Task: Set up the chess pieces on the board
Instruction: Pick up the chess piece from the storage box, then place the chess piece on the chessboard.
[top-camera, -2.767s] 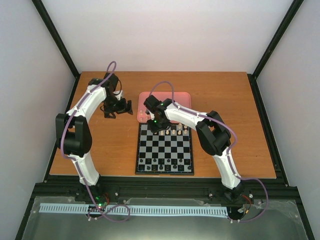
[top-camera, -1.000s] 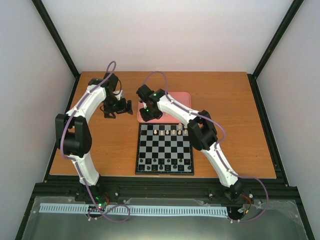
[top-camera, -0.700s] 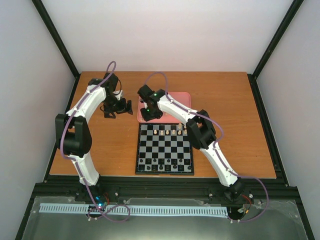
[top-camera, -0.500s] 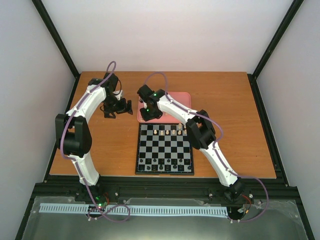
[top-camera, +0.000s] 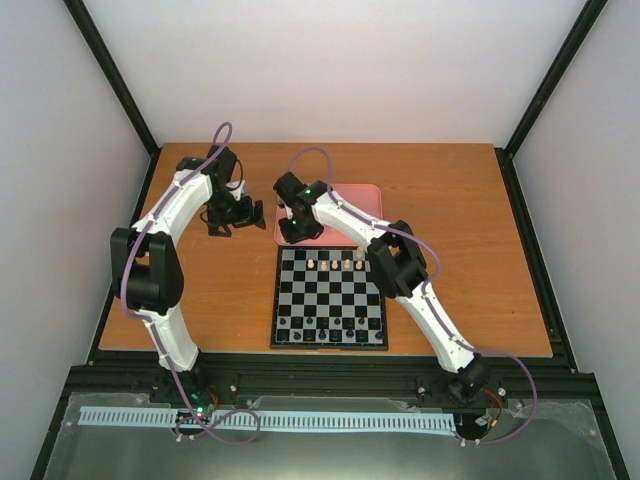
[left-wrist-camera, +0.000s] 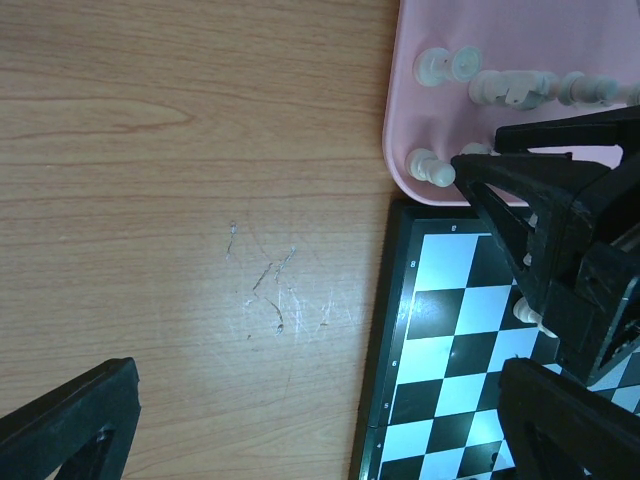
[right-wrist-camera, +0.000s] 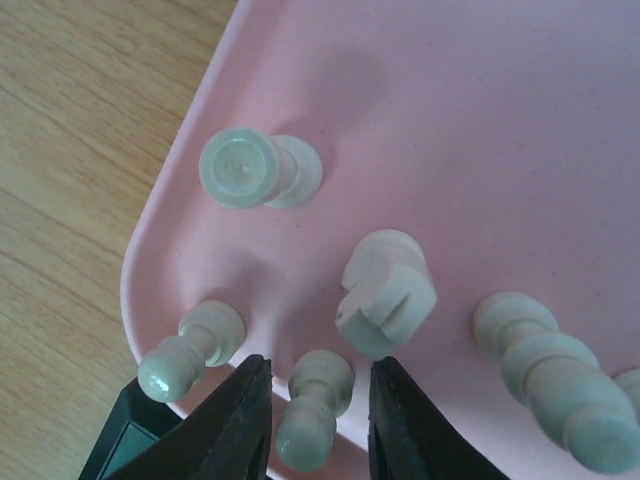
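Note:
Several cream chess pieces lie and stand in the pink tray (right-wrist-camera: 500, 120), among them a rook (right-wrist-camera: 385, 295) and pawns. My right gripper (right-wrist-camera: 318, 425) is open at the tray's near-left corner, with one standing cream pawn (right-wrist-camera: 315, 400) between its fingers and a small gap on each side. From above, the right gripper (top-camera: 297, 228) is just beyond the board (top-camera: 330, 297), where several cream pieces (top-camera: 340, 264) stand in a far row. My left gripper (top-camera: 235, 218) is open and empty over bare table, left of the tray.
Black pieces (top-camera: 325, 330) stand in the board's near rows. The left wrist view shows the tray (left-wrist-camera: 400, 120), the board's corner (left-wrist-camera: 450, 330) and the right gripper (left-wrist-camera: 540, 220) over them. Another cream pawn (right-wrist-camera: 190, 350) stands just left of the right gripper's fingers.
The right gripper has moved from the board's far-left squares back to the tray's near-left corner and has been nearly still for the last second. The left arm has not moved.

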